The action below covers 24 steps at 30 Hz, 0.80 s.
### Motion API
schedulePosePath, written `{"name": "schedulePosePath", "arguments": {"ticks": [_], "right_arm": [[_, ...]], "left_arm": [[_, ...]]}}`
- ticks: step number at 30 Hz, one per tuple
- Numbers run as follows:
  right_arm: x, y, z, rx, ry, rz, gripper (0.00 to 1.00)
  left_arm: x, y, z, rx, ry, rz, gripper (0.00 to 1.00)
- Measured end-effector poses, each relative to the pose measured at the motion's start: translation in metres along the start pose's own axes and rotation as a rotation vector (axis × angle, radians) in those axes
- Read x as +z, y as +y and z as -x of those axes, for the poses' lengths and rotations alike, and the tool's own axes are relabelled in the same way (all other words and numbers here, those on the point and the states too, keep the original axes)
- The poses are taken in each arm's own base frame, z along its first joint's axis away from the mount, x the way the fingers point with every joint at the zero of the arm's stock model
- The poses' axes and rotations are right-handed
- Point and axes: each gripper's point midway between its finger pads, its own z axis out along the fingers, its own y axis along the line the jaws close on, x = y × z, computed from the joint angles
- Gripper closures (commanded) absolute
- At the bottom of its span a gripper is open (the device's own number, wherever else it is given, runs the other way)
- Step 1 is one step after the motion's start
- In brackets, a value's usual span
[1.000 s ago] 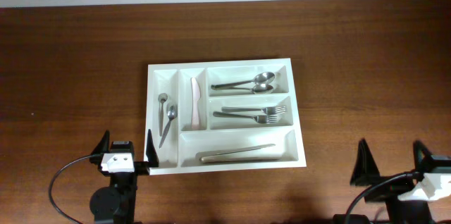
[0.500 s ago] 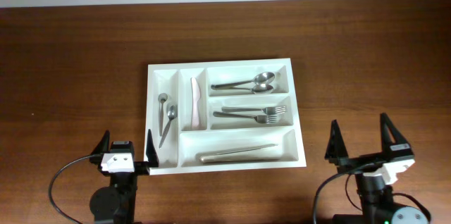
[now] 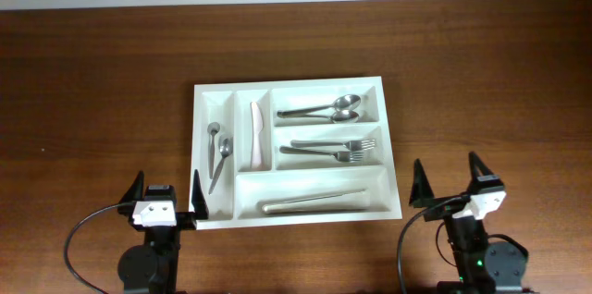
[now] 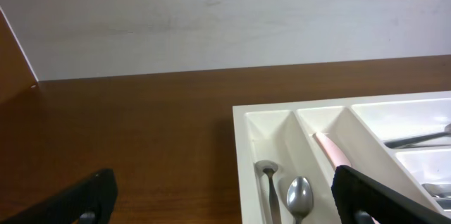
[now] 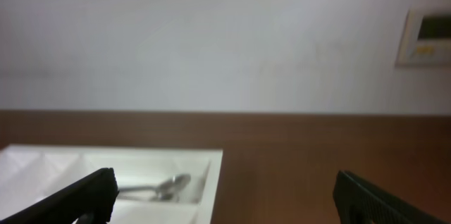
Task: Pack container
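The container point(image 3: 269, 155) is a white five-compartment cutlery tray in the middle of the table. Its narrow left slots hold two small spoons point(image 3: 217, 153) and a pale pink knife point(image 3: 256, 133). Its wide slots hold two spoons point(image 3: 324, 110), two forks point(image 3: 333, 151) and a long metal utensil point(image 3: 310, 202). My left gripper point(image 3: 166, 192) is open and empty at the tray's front left corner. My right gripper point(image 3: 450, 181) is open and empty just right of the tray's front right corner. The tray also shows in the left wrist view point(image 4: 243, 160) and, blurred, in the right wrist view point(image 5: 215, 164).
Brown wooden table point(image 3: 102, 91) runs all round the tray. A white wall point(image 4: 211, 20) stands behind the table's far edge, with a small wall panel point(image 5: 426, 35) at the right.
My right arm has swung left from the far right front corner toward the tray's right side, still open. The left arm and the cutlery have not moved.
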Motion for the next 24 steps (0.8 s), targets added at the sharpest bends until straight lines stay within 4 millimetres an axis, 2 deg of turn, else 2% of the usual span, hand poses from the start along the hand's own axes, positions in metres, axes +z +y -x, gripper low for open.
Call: {"name": "schedulePosePath", "arguments": {"ticks": [3, 8, 24], "right_arm": [[0.002, -0.002, -0.022, 0.008, 0.044, -0.002, 0.01], [0.003, -0.002, -0.044, 0.019, 0.105, -0.004, 0.01], [0.003, 0.002, -0.044, 0.014, 0.105, 0.008, 0.01]], "left_arm": [[0.0, 0.0, 0.0, 0.0, 0.0, 0.0, 0.01], [0.0, 0.0, 0.0, 0.0, 0.0, 0.0, 0.01], [0.0, 0.0, 0.0, 0.0, 0.0, 0.0, 0.01]]}}
